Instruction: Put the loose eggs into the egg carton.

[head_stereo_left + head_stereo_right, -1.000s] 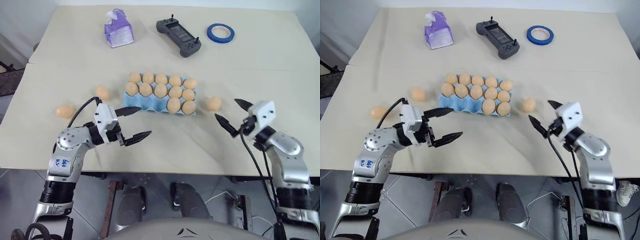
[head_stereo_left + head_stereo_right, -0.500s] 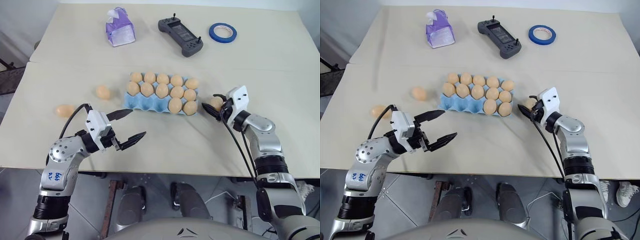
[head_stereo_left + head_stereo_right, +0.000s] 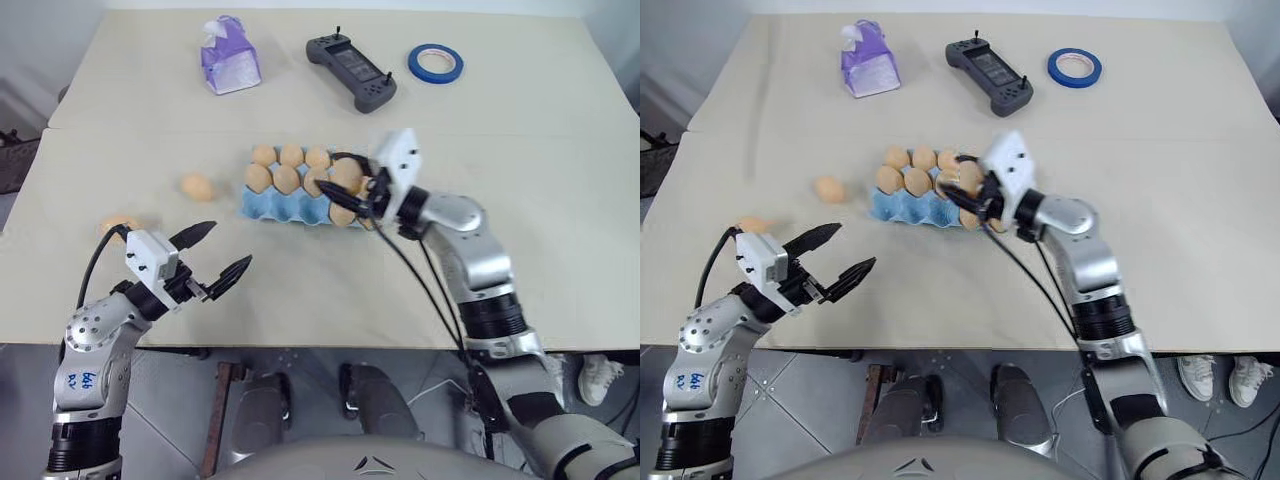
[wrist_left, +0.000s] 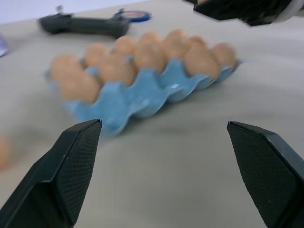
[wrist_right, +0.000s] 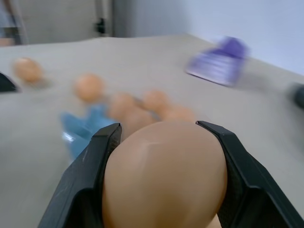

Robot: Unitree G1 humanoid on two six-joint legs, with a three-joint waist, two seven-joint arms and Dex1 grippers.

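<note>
Right gripper (image 5: 164, 156) clamped on an egg (image 5: 164, 175), apparently above the egg carton (image 3: 290, 205). Left gripper (image 3: 213, 255) spread wide, near the carton's front-left corner.

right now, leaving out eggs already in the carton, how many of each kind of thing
loose eggs on the table: 2
egg in the right tool: 1
egg carton: 1
purple tissue box: 1
handheld controller: 1
blue tape roll: 1
total: 7

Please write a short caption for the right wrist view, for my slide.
Right gripper shut on an egg, carried over the table toward the blue egg carton.
</note>
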